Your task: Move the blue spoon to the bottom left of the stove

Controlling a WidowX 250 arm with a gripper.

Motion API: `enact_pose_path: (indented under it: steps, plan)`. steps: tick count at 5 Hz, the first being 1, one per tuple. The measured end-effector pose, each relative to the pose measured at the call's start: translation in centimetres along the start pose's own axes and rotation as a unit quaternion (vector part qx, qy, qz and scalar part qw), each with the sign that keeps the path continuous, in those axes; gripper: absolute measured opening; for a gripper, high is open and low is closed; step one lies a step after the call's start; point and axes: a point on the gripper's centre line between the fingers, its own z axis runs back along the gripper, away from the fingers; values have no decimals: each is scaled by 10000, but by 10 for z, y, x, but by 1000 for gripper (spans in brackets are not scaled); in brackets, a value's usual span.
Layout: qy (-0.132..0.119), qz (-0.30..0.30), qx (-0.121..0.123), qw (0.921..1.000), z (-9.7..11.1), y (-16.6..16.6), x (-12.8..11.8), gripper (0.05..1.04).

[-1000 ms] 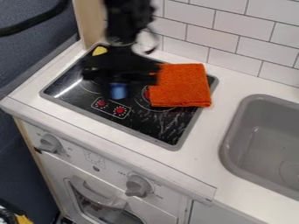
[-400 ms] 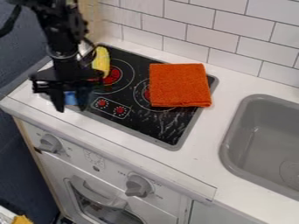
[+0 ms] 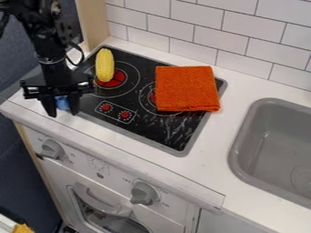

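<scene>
Gripper (image 3: 62,112): pinches blue spoon (image 3: 62,102)
Spoon: now farther left in frame
Stove (image 3: 152,129): bottom-left corner seems near; release remains

Cloth (image 3: 187,88): orange, matt, rough nap. Stove top (image 3: 139,120): black, glossy, glass-like, with pale streaks. Corn (image 3: 104,65): yellow, plastic-looking, bumpy. Sink (image 3: 276,150): grey, smooth, plastic-looking. Wall tiles (image 3: 252,27): white, smooth. Table (image 3: 213,161): white, smooth. Side panel (image 3: 91,20): pale, wood-like. Knob (image 3: 144,193): grey, smooth, plastic-looking.

Black jointed arm, looping black cable
</scene>
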Motion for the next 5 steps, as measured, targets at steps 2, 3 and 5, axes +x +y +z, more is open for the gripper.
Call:
enact_pose_path:
  steps: [2,3,5]
  plan:
    - [-111,-191,-179,9996,-14,-2,28,462]
    - [-156,-302,-309,9989,-16,-8,37,515]
    - [-48,-371,-174,9991,-14,-8,37,993]
